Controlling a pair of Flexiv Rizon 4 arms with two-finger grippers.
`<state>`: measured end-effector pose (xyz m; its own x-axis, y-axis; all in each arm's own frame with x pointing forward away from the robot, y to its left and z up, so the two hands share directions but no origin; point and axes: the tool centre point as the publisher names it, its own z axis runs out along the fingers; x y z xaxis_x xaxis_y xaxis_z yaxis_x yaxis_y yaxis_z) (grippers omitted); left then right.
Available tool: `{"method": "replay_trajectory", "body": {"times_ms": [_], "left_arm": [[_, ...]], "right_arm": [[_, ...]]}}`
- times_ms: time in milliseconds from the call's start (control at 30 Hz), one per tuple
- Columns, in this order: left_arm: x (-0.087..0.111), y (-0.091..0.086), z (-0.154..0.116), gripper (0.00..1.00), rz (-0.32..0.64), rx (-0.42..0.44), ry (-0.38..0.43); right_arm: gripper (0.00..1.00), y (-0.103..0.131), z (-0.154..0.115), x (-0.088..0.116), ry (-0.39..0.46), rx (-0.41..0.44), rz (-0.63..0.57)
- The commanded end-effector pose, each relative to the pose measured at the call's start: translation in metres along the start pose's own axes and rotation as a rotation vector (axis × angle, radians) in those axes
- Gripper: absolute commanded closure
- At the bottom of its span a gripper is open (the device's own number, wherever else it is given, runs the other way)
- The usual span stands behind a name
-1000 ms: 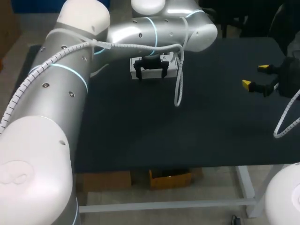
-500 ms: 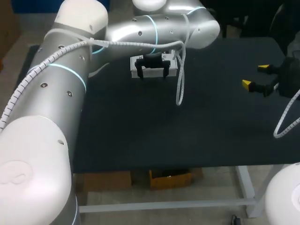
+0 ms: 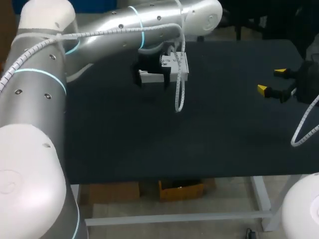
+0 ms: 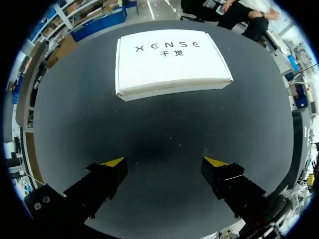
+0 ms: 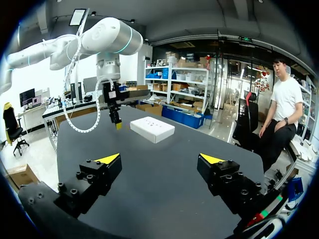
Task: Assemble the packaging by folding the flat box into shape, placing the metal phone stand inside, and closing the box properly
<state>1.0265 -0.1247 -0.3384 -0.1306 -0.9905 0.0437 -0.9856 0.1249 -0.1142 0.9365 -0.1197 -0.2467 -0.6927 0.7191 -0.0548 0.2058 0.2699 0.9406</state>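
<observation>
A closed white box (image 4: 169, 62) with print on its lid lies flat on the black table, a short way ahead of my left gripper (image 4: 163, 162), which hovers open above the bare mat with nothing between its fingers. In the head view the left gripper (image 3: 153, 78) is at the table's far middle and partly covers the box (image 3: 175, 67). My right gripper (image 3: 271, 80) stands open and empty at the right edge. In its wrist view the right gripper (image 5: 160, 159) faces the box (image 5: 152, 128) and the left gripper (image 5: 115, 122) from across the table. No metal phone stand shows.
The black table (image 3: 199, 139) is bare between the two grippers and toward its front edge. A white cable (image 3: 178, 89) hangs from my left wrist beside the box. My left arm (image 3: 99, 30) spans the far left of the table.
My left arm has swung left and back, carrying its open gripper to just in front of the box. The right arm has not moved.
</observation>
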Motion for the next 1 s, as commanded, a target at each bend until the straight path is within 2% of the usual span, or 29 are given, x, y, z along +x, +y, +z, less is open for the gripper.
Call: {"method": "replay_trajectory", "body": {"times_ms": [33,267,433,1000], "left_arm": [[-0.015,0.058,-0.014,0.00,0.005,0.463,0.140],[-0.031,0.089,-0.019,0.00,0.000,0.552,0.207],[-0.038,0.103,-0.022,0.00,-0.002,0.591,0.236],[-0.045,0.120,-0.039,0.00,0.056,0.651,0.229]], "right_arm": [[0.00,0.000,-0.001,0.000,0.001,-0.002,0.000],[0.00,0.000,-0.001,0.000,0.001,-0.002,0.000],[0.00,0.000,-0.001,0.000,0.001,-0.002,0.000],[0.00,0.000,-0.001,0.000,0.001,-0.002,0.000]]}}
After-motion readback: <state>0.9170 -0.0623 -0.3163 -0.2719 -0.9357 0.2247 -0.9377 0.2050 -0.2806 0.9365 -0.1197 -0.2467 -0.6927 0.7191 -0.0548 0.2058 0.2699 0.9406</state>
